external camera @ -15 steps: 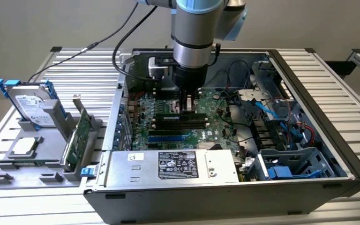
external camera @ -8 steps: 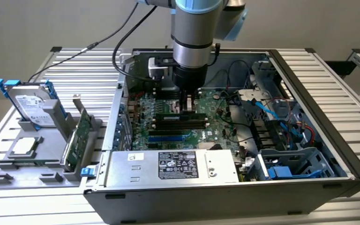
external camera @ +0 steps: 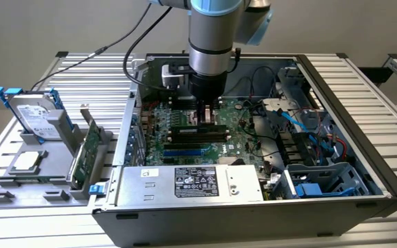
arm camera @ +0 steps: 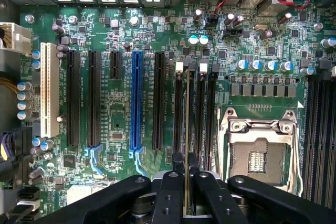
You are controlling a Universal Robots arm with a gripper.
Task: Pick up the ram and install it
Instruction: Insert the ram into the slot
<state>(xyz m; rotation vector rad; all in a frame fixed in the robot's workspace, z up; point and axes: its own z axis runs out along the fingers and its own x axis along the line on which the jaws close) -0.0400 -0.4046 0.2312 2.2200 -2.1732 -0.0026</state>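
My gripper (arm camera: 185, 160) pinches the ram (arm camera: 187, 114) edge-on between its fingers (arm camera: 170, 192), upright over the black memory slots (arm camera: 201, 114) on the motherboard (arm camera: 121, 108), beside the processor socket (arm camera: 260, 153); whether it's seated, I can't tell.

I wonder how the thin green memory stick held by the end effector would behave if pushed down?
The thin green memory stick looks stiff: seen edge-on, it runs straight with no sag. It is probably light, being so narrow. Pinched at one edge by the end effector, it may tilt if pushed off-line.
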